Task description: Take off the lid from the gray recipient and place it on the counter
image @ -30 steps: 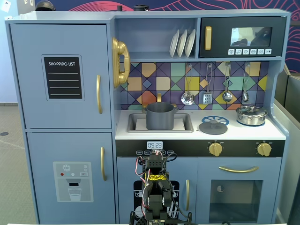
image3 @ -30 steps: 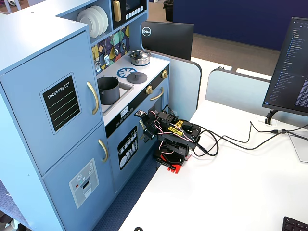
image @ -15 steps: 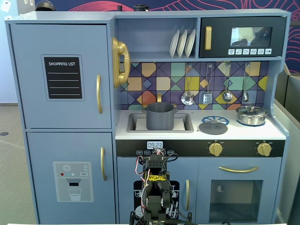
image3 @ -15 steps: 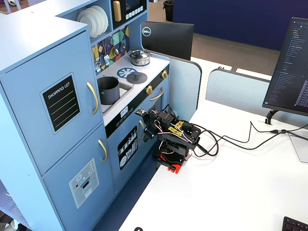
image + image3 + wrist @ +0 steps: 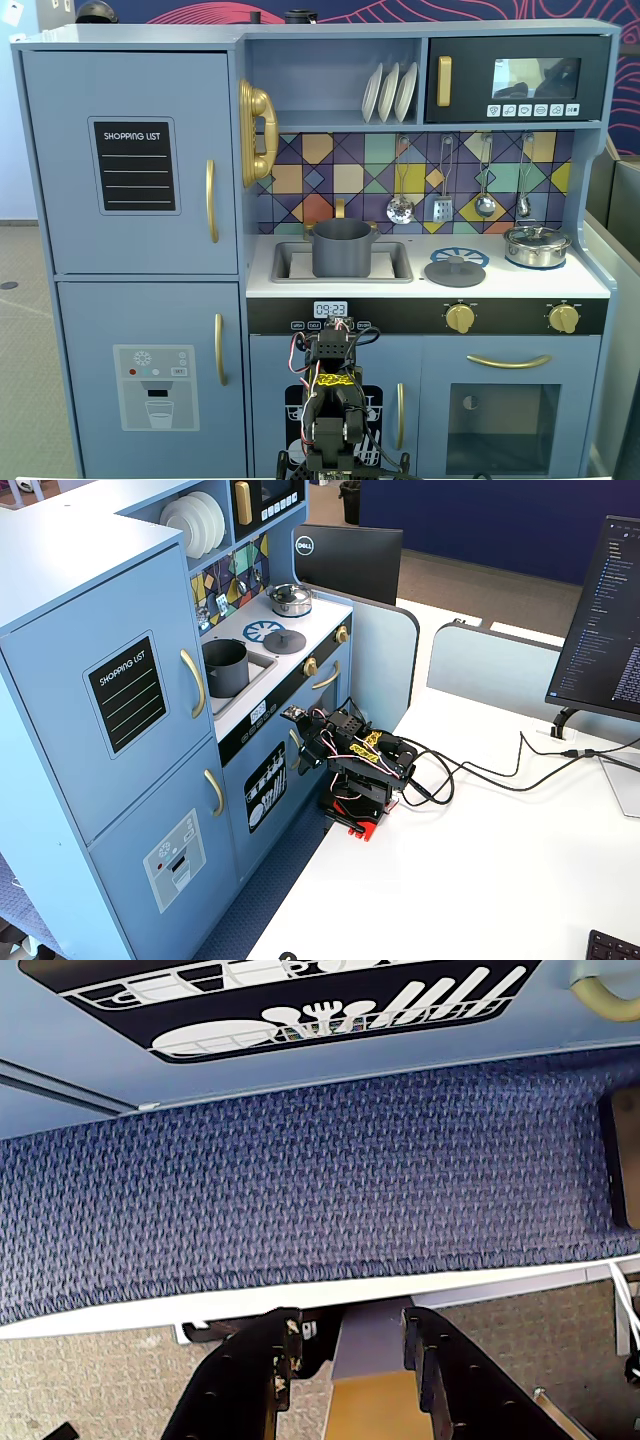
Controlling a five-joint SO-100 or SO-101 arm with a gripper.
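Note:
The gray recipient (image 5: pixel 342 248) (image 5: pixel 226 667) stands uncovered in the sunken sink. The lid (image 5: pixel 455 270) (image 5: pixel 285 641), a flat dark gray disc with a small knob, lies on the white counter (image 5: pixel 520 285) (image 5: pixel 312 618), partly over the blue burner circle. My arm (image 5: pixel 330 395) (image 5: pixel 360 765) is folded low on the white table in front of the toy kitchen, well below the counter. In the wrist view my gripper (image 5: pixel 350 1325) points down at blue carpet, open, with nothing between its fingers.
A shiny silver pot (image 5: pixel 536 245) (image 5: pixel 290 599) with its own lid sits at the counter's right end. Utensils (image 5: pixel 440 205) hang on the backsplash. Cables (image 5: pixel 480 775) trail across the white table toward a monitor (image 5: pixel 610 620).

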